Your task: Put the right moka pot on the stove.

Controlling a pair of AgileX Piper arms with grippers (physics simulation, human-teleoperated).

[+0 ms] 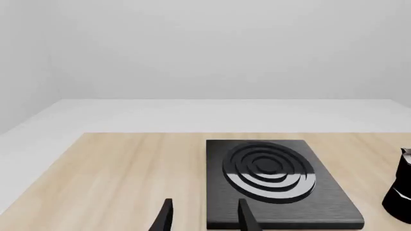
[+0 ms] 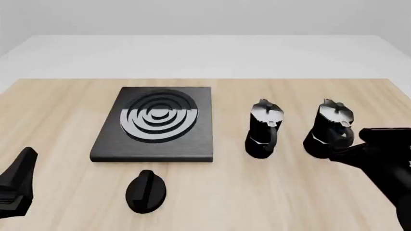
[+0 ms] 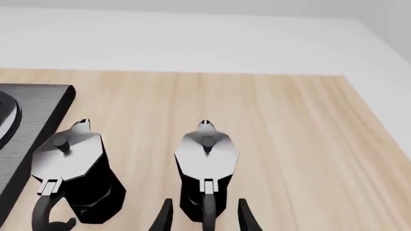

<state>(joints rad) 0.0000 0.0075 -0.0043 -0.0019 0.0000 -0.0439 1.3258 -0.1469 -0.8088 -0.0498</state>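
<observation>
A: Why is the right gripper point(image 3: 204, 215) lined up like that?

B: To take the handle, I judge. Its fingers stand parted on either side of the handle of the right moka pot point(image 3: 205, 166), the black faceted one with a shiny grey lid, gripping nothing yet.

A: And the left gripper point(image 1: 204, 216)?

B: Spread wide, empty, idle.

A: Where's the pot?

B: Upright on the wooden table point(image 2: 270, 192), right of its twin black moka pot point(image 2: 263, 129), which stands between it and the flat black ringed stove point(image 2: 157, 125).
</observation>
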